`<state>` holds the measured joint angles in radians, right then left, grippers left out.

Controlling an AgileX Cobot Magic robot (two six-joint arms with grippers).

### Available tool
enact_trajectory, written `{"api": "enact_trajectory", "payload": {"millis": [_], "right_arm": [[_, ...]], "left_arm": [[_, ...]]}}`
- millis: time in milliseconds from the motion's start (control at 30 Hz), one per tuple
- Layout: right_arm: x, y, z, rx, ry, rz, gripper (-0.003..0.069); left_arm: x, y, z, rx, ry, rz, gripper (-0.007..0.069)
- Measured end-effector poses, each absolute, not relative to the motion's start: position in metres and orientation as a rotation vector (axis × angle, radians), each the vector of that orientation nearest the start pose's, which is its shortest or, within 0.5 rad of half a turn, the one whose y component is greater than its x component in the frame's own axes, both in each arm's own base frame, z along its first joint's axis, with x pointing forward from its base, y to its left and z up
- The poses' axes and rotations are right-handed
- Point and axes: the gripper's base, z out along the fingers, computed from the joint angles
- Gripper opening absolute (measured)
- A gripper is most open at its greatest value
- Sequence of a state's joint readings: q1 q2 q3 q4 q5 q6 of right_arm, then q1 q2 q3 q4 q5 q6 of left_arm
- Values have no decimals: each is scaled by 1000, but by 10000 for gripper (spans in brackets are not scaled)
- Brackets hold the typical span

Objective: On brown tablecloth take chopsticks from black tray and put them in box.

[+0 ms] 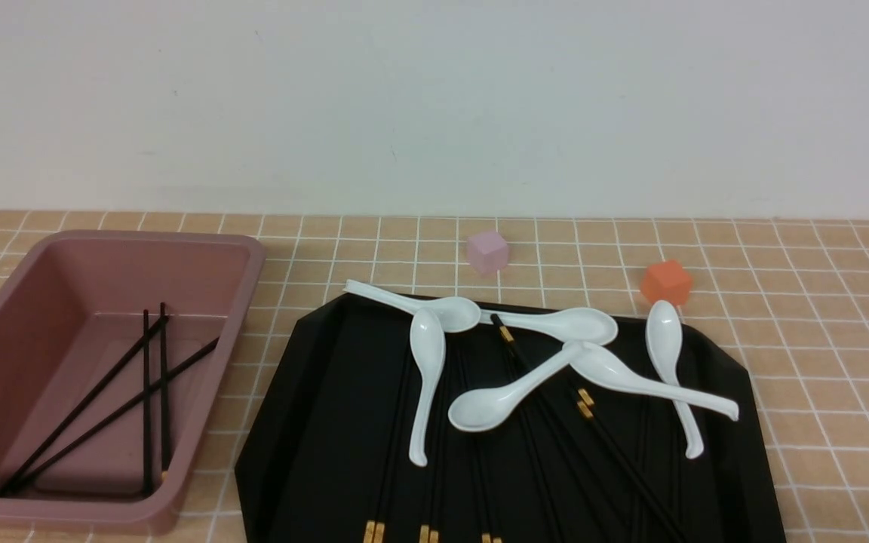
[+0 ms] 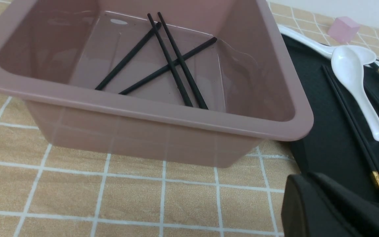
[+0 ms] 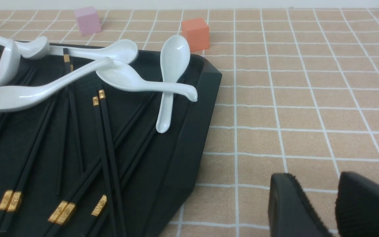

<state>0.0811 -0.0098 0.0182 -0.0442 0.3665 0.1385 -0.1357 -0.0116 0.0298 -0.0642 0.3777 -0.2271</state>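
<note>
The black tray [image 1: 314, 422] lies on the brown tablecloth [image 1: 819, 317] with several black chopsticks [image 1: 548, 392] on it, partly under white spoons. They also show in the right wrist view [image 3: 105, 141]. The pink box [image 1: 238, 302] stands left of the tray with several chopsticks [image 1: 146, 392] crossed on its bottom. Neither gripper shows in the front view. My left gripper [image 2: 304, 179] is shut and empty, low over the cloth by the box's near corner [image 2: 288, 131] and the tray's edge [image 2: 327, 144]. My right gripper [image 3: 314, 181] is open and empty over bare cloth beside the tray [image 3: 189, 131].
Several white ceramic spoons [image 1: 427, 377] lie across the far half of the tray, some overlapping the chopsticks. A pale pink cube [image 1: 488, 251] and an orange cube [image 1: 666, 282] sit on the cloth behind the tray. A white wall stands behind the table.
</note>
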Motion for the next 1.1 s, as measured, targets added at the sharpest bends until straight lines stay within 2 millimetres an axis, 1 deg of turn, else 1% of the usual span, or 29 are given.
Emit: {"api": "enact_trajectory", "payload": {"millis": [1100], "right_arm": [[53, 3, 175, 25, 1859, 108, 240]], "left_arm": [[52, -9, 170, -126, 1887, -311, 27]]}}
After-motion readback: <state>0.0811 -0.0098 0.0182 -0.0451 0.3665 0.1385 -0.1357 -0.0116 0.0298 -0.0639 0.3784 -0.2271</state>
